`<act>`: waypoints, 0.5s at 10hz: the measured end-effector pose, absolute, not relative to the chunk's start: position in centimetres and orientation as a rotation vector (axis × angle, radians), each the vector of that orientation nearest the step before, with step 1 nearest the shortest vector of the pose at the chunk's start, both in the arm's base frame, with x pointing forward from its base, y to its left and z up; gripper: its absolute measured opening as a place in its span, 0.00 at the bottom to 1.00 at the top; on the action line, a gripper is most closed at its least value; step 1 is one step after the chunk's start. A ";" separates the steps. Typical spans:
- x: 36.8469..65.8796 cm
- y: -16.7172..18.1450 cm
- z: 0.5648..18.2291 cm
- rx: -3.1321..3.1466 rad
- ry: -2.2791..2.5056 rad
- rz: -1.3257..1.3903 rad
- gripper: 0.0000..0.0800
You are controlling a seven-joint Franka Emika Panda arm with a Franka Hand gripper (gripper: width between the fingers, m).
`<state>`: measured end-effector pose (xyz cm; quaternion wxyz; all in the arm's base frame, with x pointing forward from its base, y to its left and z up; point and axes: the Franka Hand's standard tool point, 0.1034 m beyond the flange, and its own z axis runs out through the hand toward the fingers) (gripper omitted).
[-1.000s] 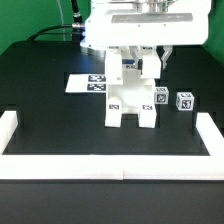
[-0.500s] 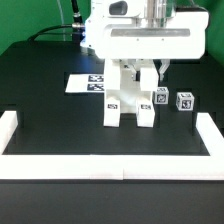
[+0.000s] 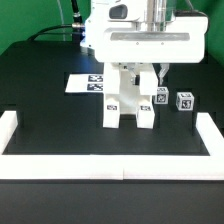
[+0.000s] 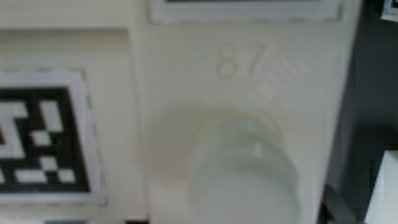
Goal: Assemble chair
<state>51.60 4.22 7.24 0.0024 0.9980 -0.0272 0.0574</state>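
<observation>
On the exterior view's left lies the marker board (image 3: 88, 83). Just beside it the chair (image 3: 128, 106) lies on its back, its top between the fingers (image 3: 163, 72) of the gripper (image 3: 148, 72). They seem clamped on it, though the blurred wrist view shows only a white panel close against one finger. To the right sit a tagged block (image 3: 160, 97) and a second block (image 3: 185, 101).

Exterior view: mounted off the arm, raised, at moderate range. It faces the robot arm (image 3: 140, 40) across the black tabletop (image 3: 40, 100) and looks down at it, with the white border rail (image 3: 110, 166) nearest the lens.

Wrist view: looks along the jaws at very close range. A blurred white chair (image 3: 130, 100) surface and the edge of a tag (image 4: 36, 140) fill the frame.

Shared area: the chair's upper part beneath the arm.
</observation>
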 end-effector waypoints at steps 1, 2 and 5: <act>51.6 4.2 7.2 3.130 -0.085 0.180 0.36; 51.6 4.2 7.2 3.130 -0.085 0.180 0.36; 51.6 4.2 7.2 3.130 -0.085 0.179 0.63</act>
